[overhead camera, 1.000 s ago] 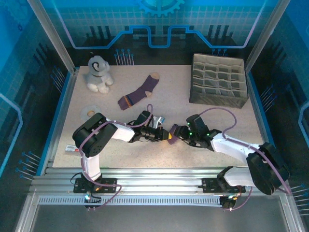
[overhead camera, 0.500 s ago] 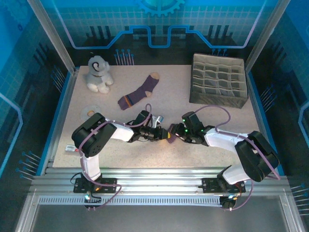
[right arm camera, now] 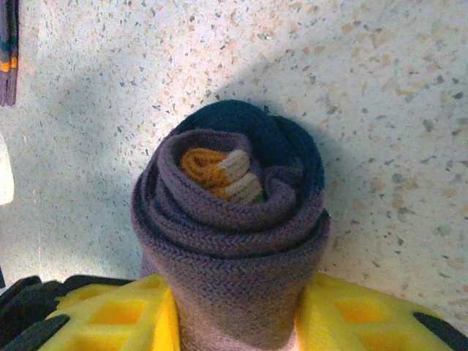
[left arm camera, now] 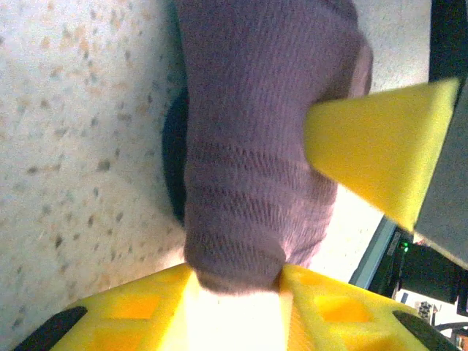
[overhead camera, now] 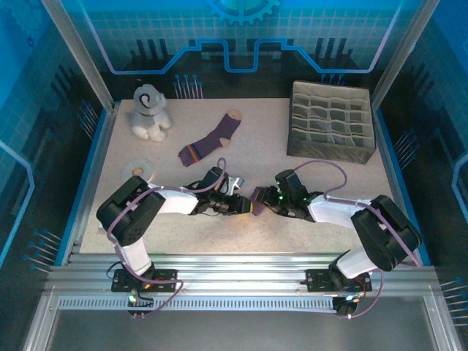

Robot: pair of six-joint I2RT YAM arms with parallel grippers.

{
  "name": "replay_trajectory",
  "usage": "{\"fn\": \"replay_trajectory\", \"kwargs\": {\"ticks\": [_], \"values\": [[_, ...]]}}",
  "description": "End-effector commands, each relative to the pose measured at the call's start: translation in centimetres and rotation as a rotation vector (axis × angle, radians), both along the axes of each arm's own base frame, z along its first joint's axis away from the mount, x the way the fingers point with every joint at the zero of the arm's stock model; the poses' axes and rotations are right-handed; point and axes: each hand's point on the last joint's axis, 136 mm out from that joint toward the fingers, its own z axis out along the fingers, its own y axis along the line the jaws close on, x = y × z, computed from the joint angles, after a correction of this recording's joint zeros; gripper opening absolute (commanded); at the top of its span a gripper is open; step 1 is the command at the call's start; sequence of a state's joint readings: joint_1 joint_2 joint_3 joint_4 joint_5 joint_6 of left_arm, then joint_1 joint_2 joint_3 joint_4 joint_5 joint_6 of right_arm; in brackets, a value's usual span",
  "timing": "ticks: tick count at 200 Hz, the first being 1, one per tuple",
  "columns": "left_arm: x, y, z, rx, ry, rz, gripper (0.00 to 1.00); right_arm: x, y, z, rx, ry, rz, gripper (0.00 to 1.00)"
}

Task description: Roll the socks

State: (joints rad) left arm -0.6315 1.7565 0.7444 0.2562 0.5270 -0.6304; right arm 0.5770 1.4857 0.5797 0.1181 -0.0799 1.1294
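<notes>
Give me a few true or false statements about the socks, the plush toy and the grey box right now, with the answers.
1. One flat sock lies unrolled on the table, away from both arms. True.
2. The plush toy sits inside the organizer. False: it sits on the table at the far left corner, and the organizer is at the far right.
3. The rolled sock sits between the yellow fingers of the right gripper. True.
4. The rolled sock is orange on the outside. False: the outer layers are purple, and orange and cream show at the core.
</notes>
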Motion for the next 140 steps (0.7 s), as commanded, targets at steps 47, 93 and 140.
{"fn": "replay_trajectory", "kwargs": {"ticks": [47, 93, 140], "values": [[0.4, 3.4, 2.5, 0.078, -0.025, -0.024, 0.32, -3.1, -2.8, -4.8, -0.172, 0.166, 0.013, 0.41], [2.6, 1.6, 4.2, 0.02, -0.054, -0.045, 0.28, -2.9, -2.4, -4.6, -0.179, 0.167, 0.037, 0.43], [3.6, -0.2, 3.8, -0.017, -0.038, -0.063, 0.19, -2.9, -2.3, -4.6, -0.175, 0.172, 0.042, 0.46]]}}
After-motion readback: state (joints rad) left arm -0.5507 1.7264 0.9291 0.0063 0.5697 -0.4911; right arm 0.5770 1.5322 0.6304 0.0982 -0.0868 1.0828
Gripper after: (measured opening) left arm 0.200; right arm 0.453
